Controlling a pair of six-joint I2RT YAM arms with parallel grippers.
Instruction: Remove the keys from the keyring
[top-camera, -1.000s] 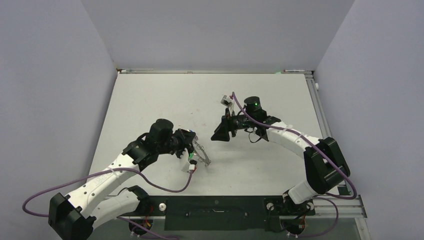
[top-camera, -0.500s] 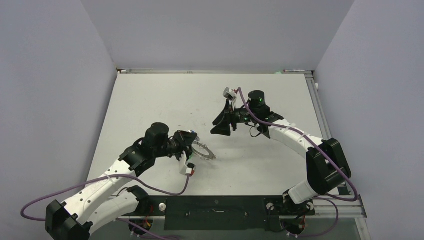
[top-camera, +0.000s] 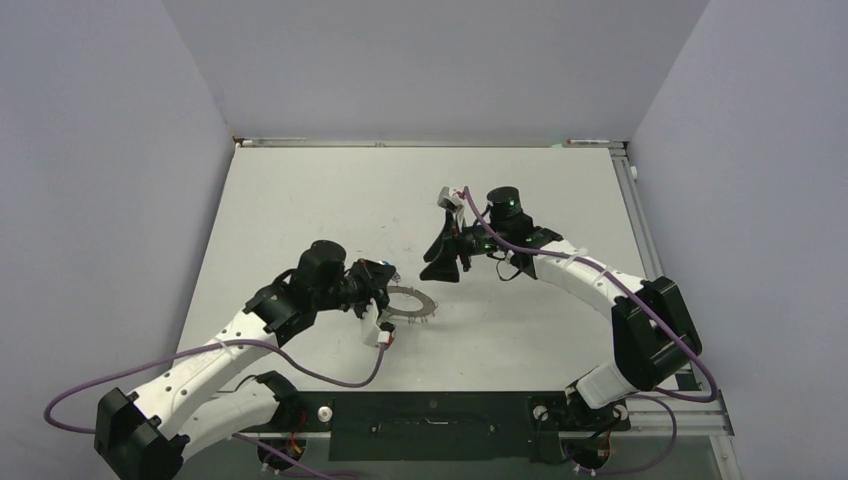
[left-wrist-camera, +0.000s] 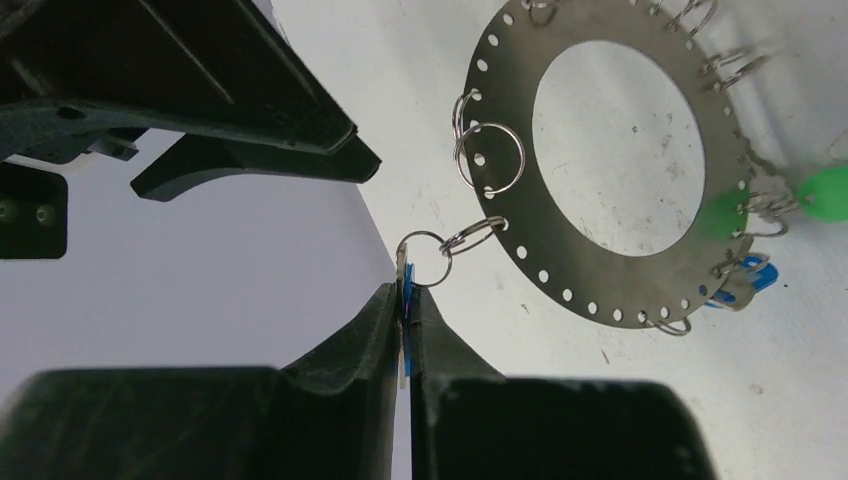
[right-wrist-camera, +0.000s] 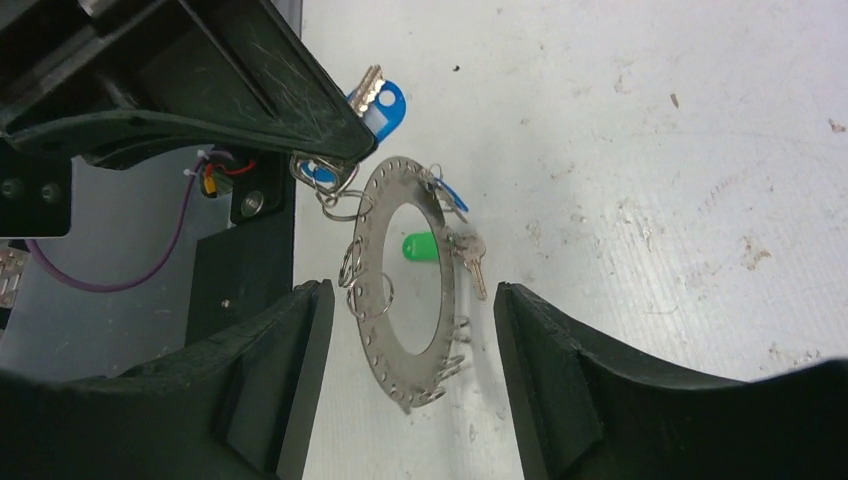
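Left claw (left-wrist-camera: 405, 296): pressed together, pinching the blue key (right-wrist-camera: 378, 108) by its plastic head; that key's small wire loop hooks into the keyring's rim.
Right claw (right-wrist-camera: 410, 290): spread wide, holding nothing, touching nothing; the keyring shows between its fingers in the wrist view.
Keyring (left-wrist-camera: 540, 250): between the two claws, near the middle of the surface (top-camera: 300, 200), a little toward the near edge.
Other keys: a green one (left-wrist-camera: 722, 215) and a blue one (left-wrist-camera: 745, 280) hang on the rim opposite the pinched key.
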